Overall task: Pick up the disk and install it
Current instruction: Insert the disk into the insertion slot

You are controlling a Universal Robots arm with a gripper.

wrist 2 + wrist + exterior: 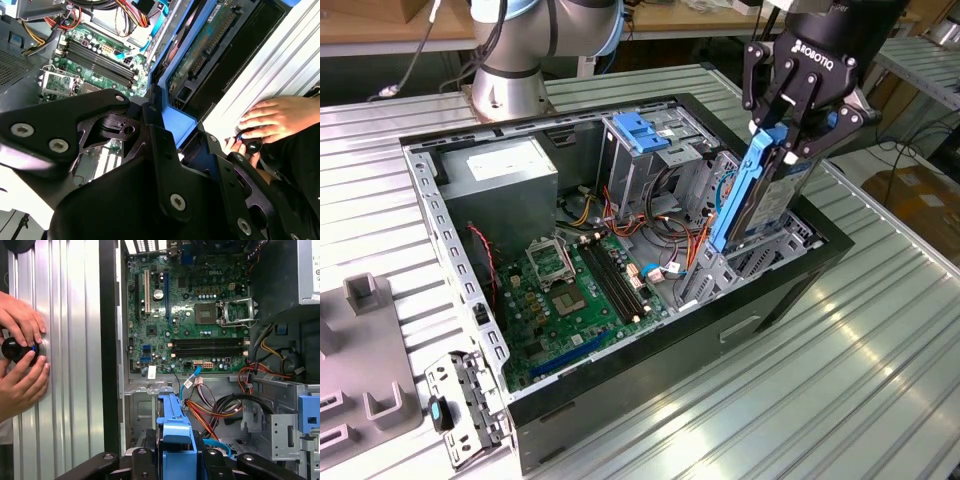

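The disk [765, 195], a dark flat drive with bright blue side rails, stands on end, tilted, at the exterior view's right. Its lower end rests in the drive bay [740, 265] at the corner of the open computer case [650, 370]. My black gripper [788, 140] is shut on its upper end, one finger on each side. In both wrist views a blue rail [172, 437] [176, 122] sits between my fingers [142, 460]. The second wrist view also looks along the disk's green circuit-board face [207, 42].
Inside the case lie the motherboard [575, 290], the power supply [510, 170], a light-blue latch plate [640, 130] and bundles of cables [665, 225]. A person's hands [20, 355] hold a black knob [15, 347] on the ribbed metal table [820, 370]. Grey fixtures [365, 350] sit at the exterior view's left.
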